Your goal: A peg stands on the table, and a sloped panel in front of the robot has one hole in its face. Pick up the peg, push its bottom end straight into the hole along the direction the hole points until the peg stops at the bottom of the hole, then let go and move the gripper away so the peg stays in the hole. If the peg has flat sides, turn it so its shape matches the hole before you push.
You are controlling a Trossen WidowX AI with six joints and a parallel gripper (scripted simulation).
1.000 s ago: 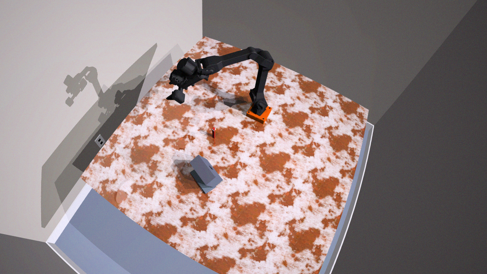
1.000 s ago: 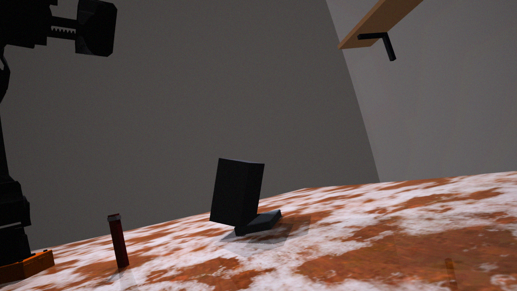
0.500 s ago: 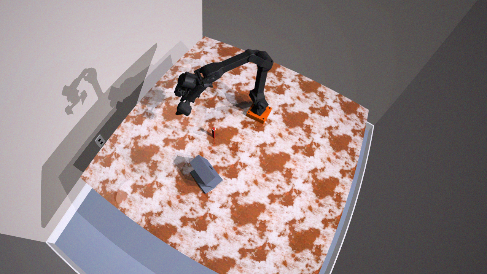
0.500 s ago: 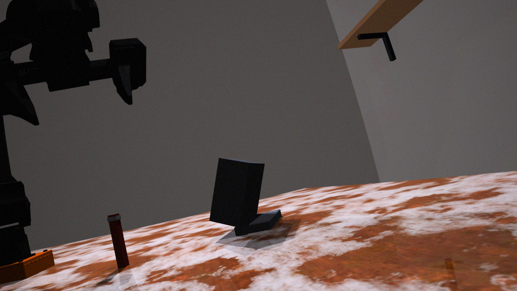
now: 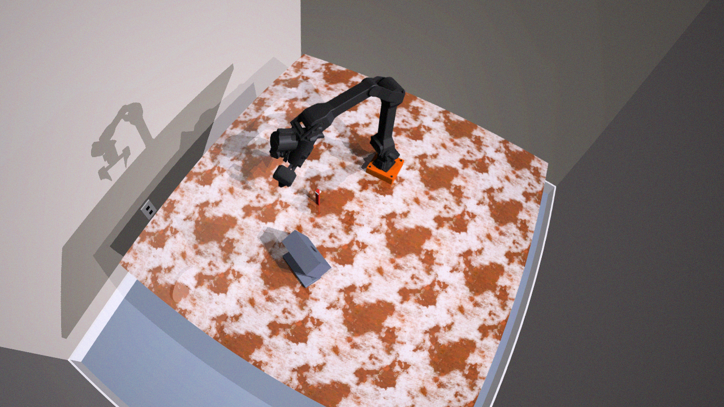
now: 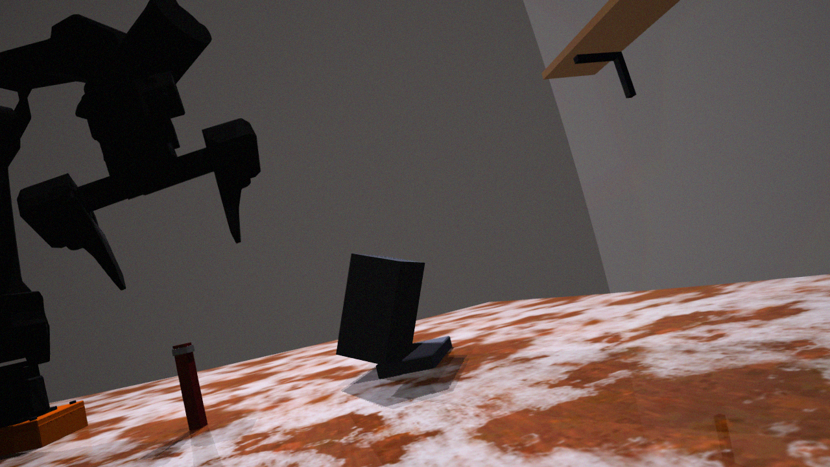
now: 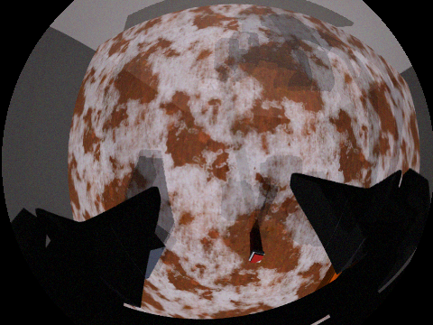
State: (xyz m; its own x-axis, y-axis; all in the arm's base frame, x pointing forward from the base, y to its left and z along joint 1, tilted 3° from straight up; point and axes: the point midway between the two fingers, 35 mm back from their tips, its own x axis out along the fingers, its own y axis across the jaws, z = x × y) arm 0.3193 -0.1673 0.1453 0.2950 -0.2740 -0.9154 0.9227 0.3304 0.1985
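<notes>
From my exterior view, left to right: my gripper [image 6: 177,264] hangs high above the table [image 6: 580,360] with its fingers spread wide and nothing between them. Below it, the red peg [image 6: 189,386] stands upright, well in from every table edge and near the arm's orange base [image 6: 40,427]. Further right, toward the table's middle, sits the sloped panel [image 6: 380,307]; its hole isn't visible to me.
</notes>
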